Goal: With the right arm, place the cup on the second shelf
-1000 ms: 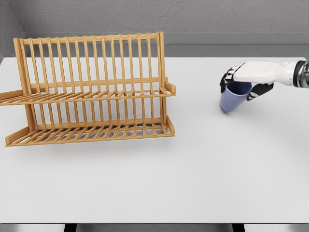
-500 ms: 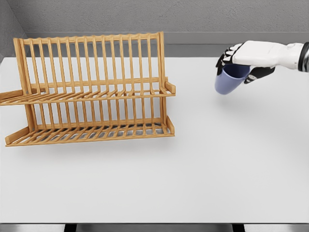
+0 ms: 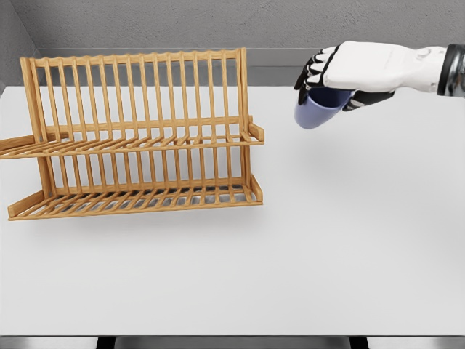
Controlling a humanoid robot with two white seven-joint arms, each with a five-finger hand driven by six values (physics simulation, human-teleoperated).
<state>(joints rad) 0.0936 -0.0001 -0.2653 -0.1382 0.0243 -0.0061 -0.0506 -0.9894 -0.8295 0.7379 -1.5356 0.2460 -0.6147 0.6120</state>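
A blue cup (image 3: 315,112) hangs in the air at the upper right, tilted with its bottom toward the left, above the white table (image 3: 327,240). My right hand (image 3: 341,76) is shut on its rim from above, the dark fingers curled over the cup's top. The wooden two-tier dish rack (image 3: 138,138) stands at the left, its upper shelf (image 3: 145,144) and lower shelf (image 3: 145,198) both bare. The cup is to the right of the rack's top corner, a short gap away and level with the upper slats. My left arm does not show.
A grey wall and ledge (image 3: 349,62) run behind the table. The table's front edge lies near the bottom of the view. The rack's tall back slats (image 3: 145,91) rise above the upper shelf.
My right hand has lifted the cup off the table and carried it up and to the left, toward the rack.
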